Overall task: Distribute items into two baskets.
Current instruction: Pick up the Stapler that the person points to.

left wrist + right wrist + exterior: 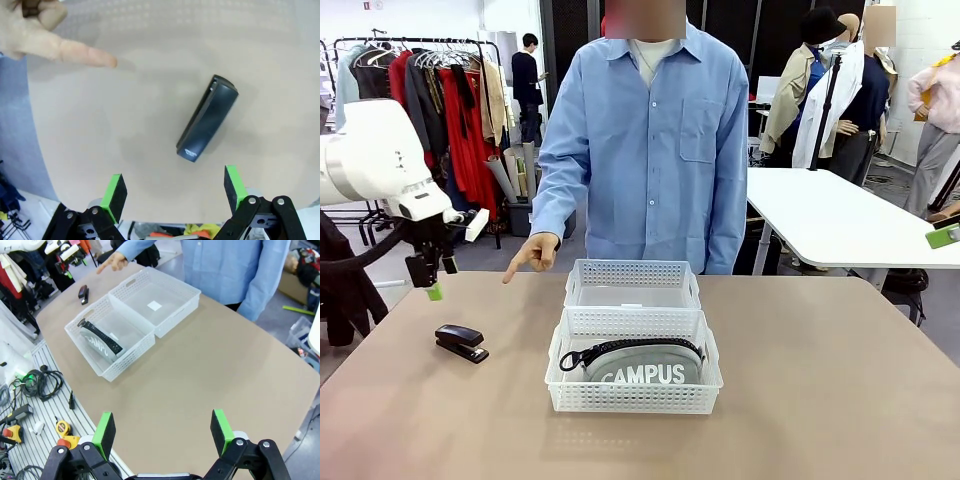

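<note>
The left gripper [433, 288] hangs above the light brown table [820, 400] with its green-padded fingers spread wide and nothing between them. In its wrist view the left gripper [174, 185] looks straight down on the small black stapler [207, 119], which lies flat on the table [125, 125] just beyond the fingertips, slanted and nearer one finger than the other. From the front the stapler [461, 342] sits a little below this gripper, on its basket-ward side. A person's hand [535, 255] in a blue sleeve points one finger down at the table just past the gripper; the hand [35, 40] is well apart from the stapler.

Farther off to the gripper's right, two white perforated plastic baskets stand touching – the far basket [632, 275] toward the person, the near basket [635, 398] toward the robot. The grey fabric zip pouch with white "CAMPUS" lettering [642, 365] rests inside the near basket.

The right gripper [162, 426] is also spread wide and holds nothing, high over the table [210, 370]. Well beyond its fingertips lie the near basket [125, 365] with the pouch [99, 339], the far basket [177, 280], the stapler [83, 294] and the pointing hand [114, 262].
</note>
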Controlling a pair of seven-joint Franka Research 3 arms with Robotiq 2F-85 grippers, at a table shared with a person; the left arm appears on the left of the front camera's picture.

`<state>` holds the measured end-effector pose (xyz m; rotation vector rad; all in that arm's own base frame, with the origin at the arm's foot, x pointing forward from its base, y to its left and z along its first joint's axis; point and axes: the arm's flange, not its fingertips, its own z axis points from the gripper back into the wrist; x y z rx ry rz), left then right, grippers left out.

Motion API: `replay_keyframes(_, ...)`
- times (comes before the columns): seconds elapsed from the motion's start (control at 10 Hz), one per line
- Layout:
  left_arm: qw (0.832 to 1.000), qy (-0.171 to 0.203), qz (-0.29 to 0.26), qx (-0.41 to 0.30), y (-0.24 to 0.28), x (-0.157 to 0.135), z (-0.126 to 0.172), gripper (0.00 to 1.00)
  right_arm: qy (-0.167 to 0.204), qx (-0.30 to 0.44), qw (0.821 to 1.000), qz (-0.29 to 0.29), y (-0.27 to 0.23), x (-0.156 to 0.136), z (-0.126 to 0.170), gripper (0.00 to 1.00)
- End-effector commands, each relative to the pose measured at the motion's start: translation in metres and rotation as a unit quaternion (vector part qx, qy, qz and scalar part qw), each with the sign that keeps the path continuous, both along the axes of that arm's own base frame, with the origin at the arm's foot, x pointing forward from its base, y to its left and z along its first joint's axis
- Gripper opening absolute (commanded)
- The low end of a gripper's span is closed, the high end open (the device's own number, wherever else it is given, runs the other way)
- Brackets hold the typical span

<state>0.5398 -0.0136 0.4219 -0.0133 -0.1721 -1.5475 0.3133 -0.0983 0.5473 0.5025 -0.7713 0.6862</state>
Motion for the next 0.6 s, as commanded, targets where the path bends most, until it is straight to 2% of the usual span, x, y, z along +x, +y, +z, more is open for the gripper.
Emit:
replay_keyframes(0.0, 1.0, -0.009, -0.02, -0.016, -0.001, -0.006, -0.015, 1.0, -0.007, 0.007, 1.0, 0.005, -0.001, 0.001, 0.001, 1.0)
replay_keyframes(0.5, 0.998, 0.047, -0.034, -0.027, -0.006, -0.014, -0.047, 1.0, -0.007, 0.007, 1.0, 0.005, -0.001, 0.001, 0.001, 1.0)
